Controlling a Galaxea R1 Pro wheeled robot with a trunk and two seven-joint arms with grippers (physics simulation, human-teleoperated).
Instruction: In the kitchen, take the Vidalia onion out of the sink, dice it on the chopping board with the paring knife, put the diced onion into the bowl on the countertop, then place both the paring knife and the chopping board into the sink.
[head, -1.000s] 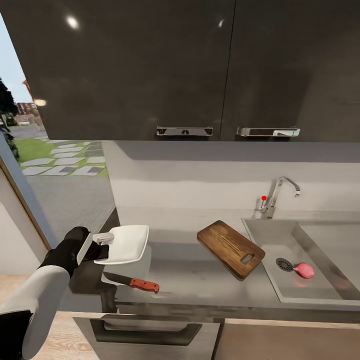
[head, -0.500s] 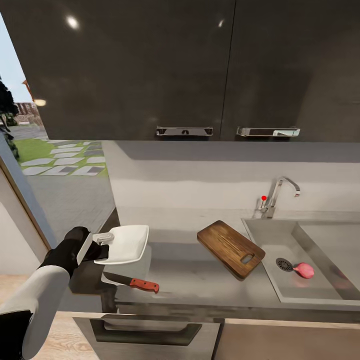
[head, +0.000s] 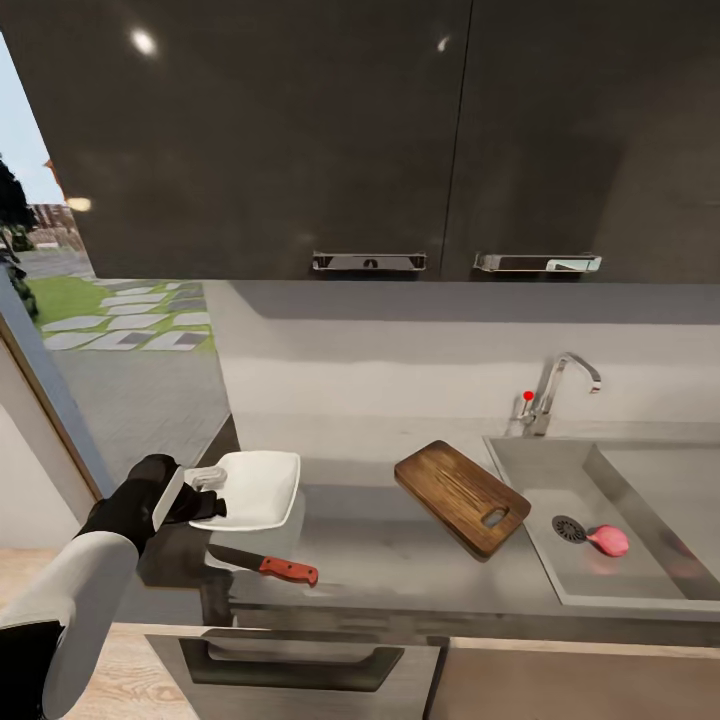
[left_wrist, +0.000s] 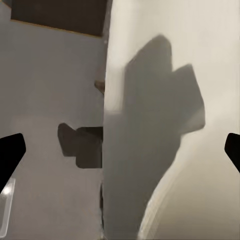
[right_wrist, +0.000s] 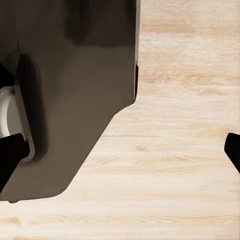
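Change since a second ago: the bowl (head: 252, 488) has shifted slightly toward 3 o'clock and its near-left corner has dipped a little; the knife, board and onion lie where they were.
Left gripper (head: 207, 492): at 8 o'clock in the head view, at the bowl's left rim; one light finger lies over the rim and a dark one sits below it, so it appears open around the bowl's edge. In the left wrist view the dark fingertips (left_wrist: 11, 152) stand wide at both sides with the bowl's white wall (left_wrist: 165, 125) running between them.
Right gripper (right_wrist: 120, 150): its dark fingertips sit at opposite edges of the right wrist view, spread apart with nothing between them, over a light wooden floor (right_wrist: 185, 125) and a dark cabinet side (right_wrist: 75, 90).
Bowl: at the left end of the countertop (head: 370, 545), slightly tilted.
Paring knife (head: 265, 563): flat on the countertop just at 6 o'clock of the bowl, red-brown handle pointing to 3 o'clock.
Chopping board (head: 461, 496): lying diagonally mid-counter, handle slot at its 4 o'clock end, beside the sink's rim.
Vidalia onion (head: 608, 540): in the sink (head: 560, 470), just at 3 o'clock of the round drain.
Faucet (head: 556, 392): at 12 o'clock of the basin, red-tipped lever on its left.
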